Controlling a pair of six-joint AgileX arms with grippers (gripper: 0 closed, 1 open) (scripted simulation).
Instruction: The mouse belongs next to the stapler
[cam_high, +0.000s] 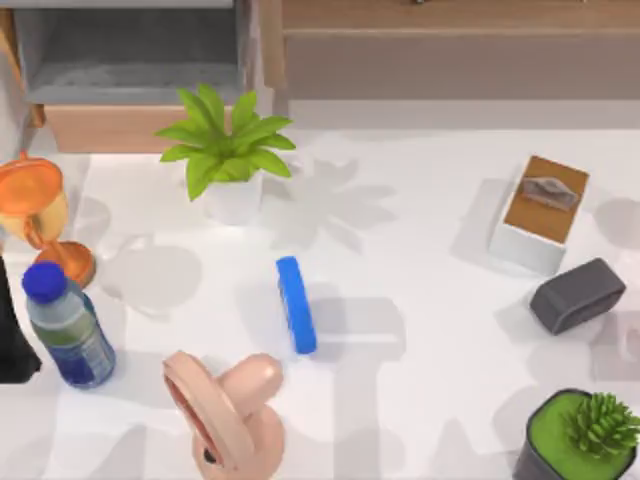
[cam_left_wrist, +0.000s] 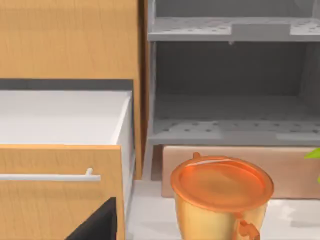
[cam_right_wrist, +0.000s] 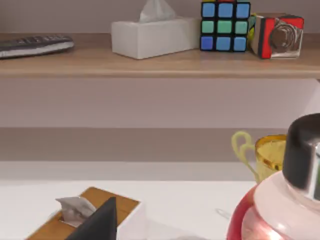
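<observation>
Blue stapler (cam_high: 296, 304) flat, mid-table

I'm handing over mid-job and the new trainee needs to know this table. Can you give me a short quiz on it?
1. True or false: the stapler touches the dark grey block.
2. Which of these stands just behind the water bottle, at the table's left side? A: orange cup. B: a remote control. C: a red mug.
3. In the right wrist view, what stands on the shelf just beside the white tissue box?

Key: 1 false, as they lie far apart, with the block near the right side. 2 A. 3 the puzzle cube.
</observation>
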